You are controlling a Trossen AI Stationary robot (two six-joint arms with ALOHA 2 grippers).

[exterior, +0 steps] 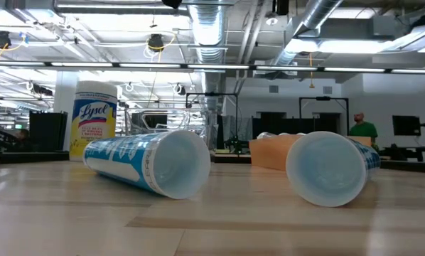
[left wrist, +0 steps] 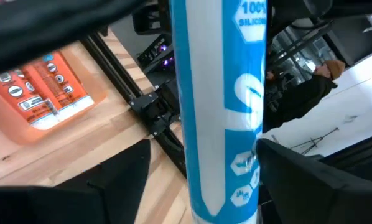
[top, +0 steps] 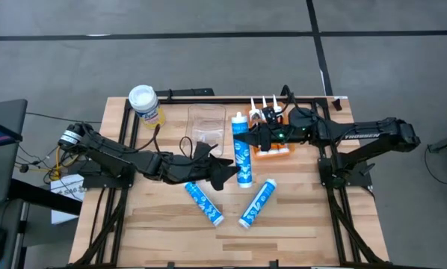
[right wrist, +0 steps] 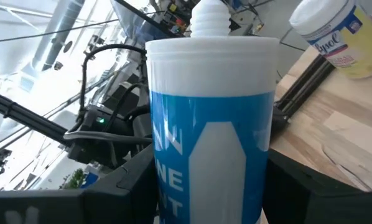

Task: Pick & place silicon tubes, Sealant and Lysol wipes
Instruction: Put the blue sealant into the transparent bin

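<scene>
A white and blue silicone tube (top: 243, 153) lies lengthwise at the table's middle, nozzle toward the far edge. It looks larger than the two tubes (top: 203, 203) (top: 257, 202) lying on their sides nearer the front. My right gripper (top: 255, 139) is shut on it near the nozzle end. My left gripper (top: 229, 169) is open around its lower part (left wrist: 217, 124); one finger (left wrist: 279, 168) is close against the tube and the other (left wrist: 120, 177) stands apart. The Lysol wipes (top: 145, 103) stand upright at the far left. My right gripper pinches the tube's body just below the nozzle shoulder (right wrist: 211, 143) between its two fingers (right wrist: 133, 186). The fingers come level from the table's right and lie across the tube. The tube lies level and seems raised off the table.
A clear plastic bin (top: 206, 125) sits on the table beside the tube's nozzle end, on its left. An orange pack (top: 272, 149) with white nozzles lies under my right gripper. The two loose tubes fill the low view (exterior: 148, 163) (exterior: 330, 167). A person (exterior: 362, 128) stands far off in the room.
</scene>
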